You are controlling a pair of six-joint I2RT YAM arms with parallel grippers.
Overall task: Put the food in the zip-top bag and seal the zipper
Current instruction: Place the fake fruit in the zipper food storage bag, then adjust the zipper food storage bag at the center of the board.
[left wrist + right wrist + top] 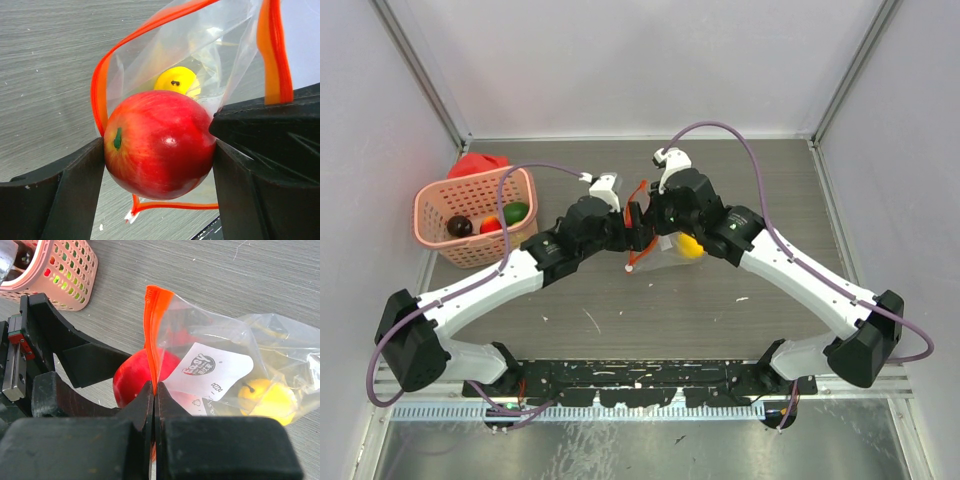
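Note:
My left gripper (159,150) is letting go of a red toy apple (157,142) right at the open mouth of the clear zip-top bag (200,55). A yellow toy fruit (176,80) lies inside the bag. My right gripper (154,390) is shut on the bag's red-orange zipper strip (152,325) and holds the mouth up. In the top view both grippers meet at mid-table, left (628,228) and right (645,215), with the bag (672,248) and yellow fruit (690,245) beside them. The zipper's whitish tip (630,268) hangs above the table.
A pink lattice basket (432,215) stands at the left with a dark fruit (459,226), a red one (491,225) and a green one (516,211). A red object (478,164) lies behind it. Grey walls enclose the table.

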